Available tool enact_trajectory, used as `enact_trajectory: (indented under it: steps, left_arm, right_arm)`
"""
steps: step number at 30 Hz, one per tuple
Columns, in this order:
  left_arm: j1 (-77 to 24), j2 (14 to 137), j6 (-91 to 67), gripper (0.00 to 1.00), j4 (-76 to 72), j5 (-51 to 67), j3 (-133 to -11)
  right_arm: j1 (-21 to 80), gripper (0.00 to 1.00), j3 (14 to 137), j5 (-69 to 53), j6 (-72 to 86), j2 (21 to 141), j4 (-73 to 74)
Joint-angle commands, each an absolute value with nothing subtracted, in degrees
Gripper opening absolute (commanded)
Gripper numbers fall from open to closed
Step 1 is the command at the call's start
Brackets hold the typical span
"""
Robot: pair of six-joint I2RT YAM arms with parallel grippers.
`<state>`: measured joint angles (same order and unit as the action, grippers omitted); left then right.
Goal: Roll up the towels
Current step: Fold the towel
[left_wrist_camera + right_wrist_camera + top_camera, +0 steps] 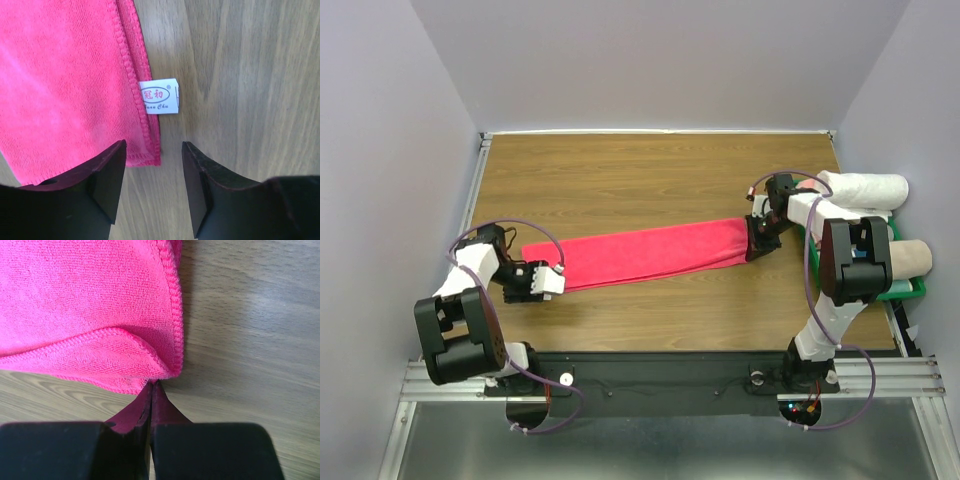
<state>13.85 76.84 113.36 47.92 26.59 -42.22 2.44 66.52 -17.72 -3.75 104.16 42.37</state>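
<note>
A bright pinkish-red towel [645,255] lies folded into a long strip across the middle of the table. My left gripper [555,280] is open at its left end. In the left wrist view the open gripper [154,150] hovers over the towel's corner [65,75], and the small white tag [159,96] lies just ahead on the wood. My right gripper [757,243] is at the towel's right end. In the right wrist view it [152,384] is shut, pinching the corner of the towel [90,305], which lifts in a small fold.
A green tray [905,290] at the right table edge holds a rolled white towel [865,188] and a rolled beige towel [910,258]. Grey walls close in the left, back and right. Bare wood lies behind and in front of the strip.
</note>
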Motion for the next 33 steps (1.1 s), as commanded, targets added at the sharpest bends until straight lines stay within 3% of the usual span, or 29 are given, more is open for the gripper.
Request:
enact_trajectory:
  steps: [1, 4, 16, 33]
  left_arm:
    - [13.10, 78.04, 119.36, 0.53, 47.73, 27.25, -42.54]
    - [12.92, 78.92, 118.83, 0.38, 47.72, 26.46, -42.80]
    - [13.09, 78.58, 117.33, 0.00, 47.29, 23.65, -43.07]
    - [14.85, 79.28, 116.63, 0.00, 47.81, 21.36, -45.35]
  right_arm:
    - [2.02, 0.01, 65.30, -18.37, -3.43, 105.64, 41.05]
    - [1.93, 0.01, 65.39, -18.46, -3.43, 105.73, 41.05]
    - [1.32, 0.01, 65.39, -17.23, -3.52, 105.56, 41.13]
    - [0.35, 0.01, 65.13, -16.61, -3.87, 105.03, 41.13]
